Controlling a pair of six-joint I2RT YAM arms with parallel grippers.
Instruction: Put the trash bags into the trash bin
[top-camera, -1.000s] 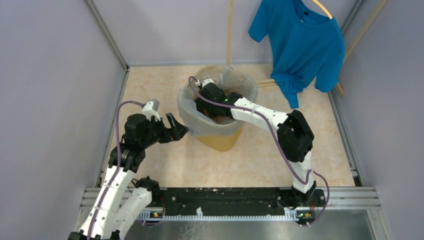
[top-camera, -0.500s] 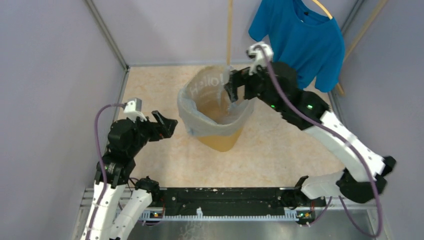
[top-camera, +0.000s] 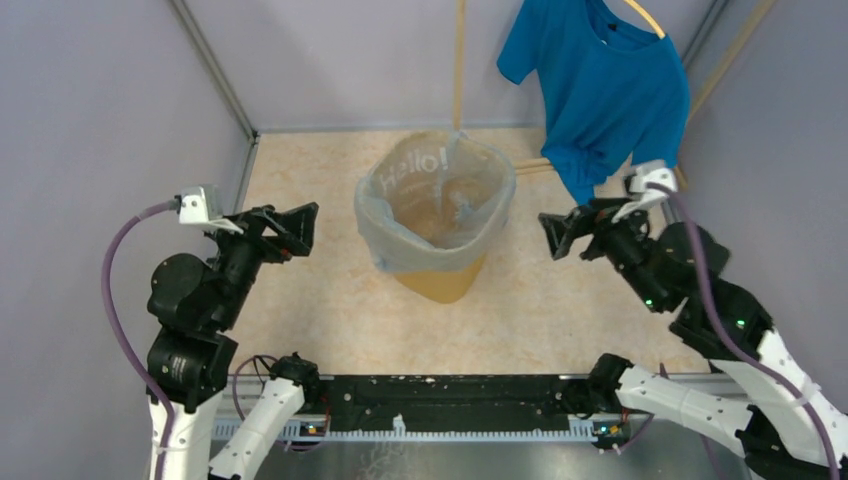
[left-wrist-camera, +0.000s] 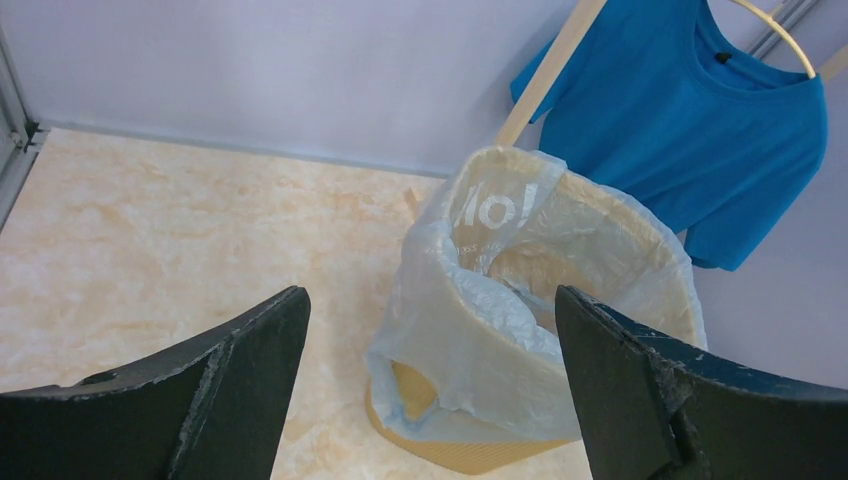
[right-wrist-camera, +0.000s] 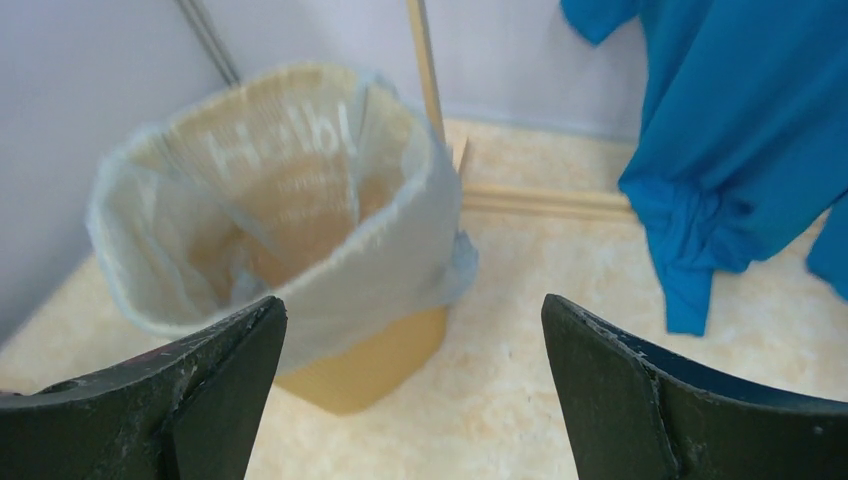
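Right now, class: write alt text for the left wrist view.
A tall yellow-orange translucent plastic bin, lined with a thin pale blue film bag folded over its rim, stands between open black gripper fingers. A blue T-shirt hangs behind.

Overhead camera looks down from behind; 2 wrist cameras face the trash bin (top-camera: 440, 285), seemingly close.

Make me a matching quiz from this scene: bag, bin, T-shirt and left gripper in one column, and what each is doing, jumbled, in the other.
Column one:
1. bag
2. bin
3. T-shirt
4. left gripper

Column two:
A. hangs at the back right, bright blue
B. open and empty, left of the bin
C. lines the bin, folded over its top edge, pale blue
D. stands upright, yellow-orange

Pairs: 1-C, 2-D, 3-A, 4-B
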